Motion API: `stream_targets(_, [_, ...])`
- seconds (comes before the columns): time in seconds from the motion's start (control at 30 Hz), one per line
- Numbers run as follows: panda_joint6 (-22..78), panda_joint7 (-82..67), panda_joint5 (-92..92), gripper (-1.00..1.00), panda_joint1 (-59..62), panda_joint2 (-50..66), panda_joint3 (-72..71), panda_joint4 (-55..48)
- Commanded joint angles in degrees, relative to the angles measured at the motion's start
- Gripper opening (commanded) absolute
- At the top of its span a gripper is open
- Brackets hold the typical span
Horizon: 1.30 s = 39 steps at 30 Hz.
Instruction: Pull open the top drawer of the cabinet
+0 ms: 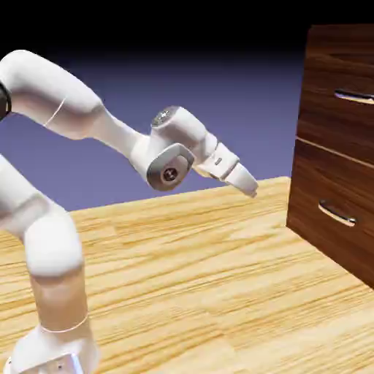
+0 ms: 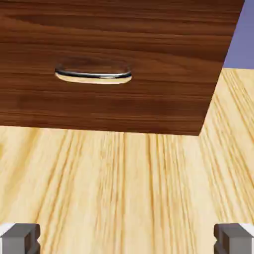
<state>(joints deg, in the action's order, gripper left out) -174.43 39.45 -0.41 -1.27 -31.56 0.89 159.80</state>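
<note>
The gripper (image 1: 250, 186), released and empty, hangs well short of the cabinet (image 1: 329, 139); the top drawer's handle (image 1: 354, 96) lies ahead and higher, running level.

arm folded, gripper wide and free

the white arm (image 1: 51, 241) rises from its base, bends back over at the elbow and slopes down toward the cabinet (image 1: 336, 146). the gripper (image 1: 248, 182) points down and forward, well short of the cabinet, its 2 fingertips (image 2: 20, 238) spread wide, holding nothing.
</note>
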Motion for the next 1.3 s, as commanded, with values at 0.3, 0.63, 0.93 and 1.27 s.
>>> stream_targets(0.3, [-3.52,-24.92,-3.39,0.0,-4.81,9.08,7.41,-9.94])
stream_targets(0.63, [-7.04,-49.84,-6.77,0.0,-9.63,18.16,14.82,-19.89])
stream_targets(0.93, [-10.21,-72.26,-9.82,0.0,-13.96,26.33,21.5,-28.84])
stream_targets(1.27, [-13.73,-97.18,-13.21,0.0,-18.78,35.41,28.91,-38.78])
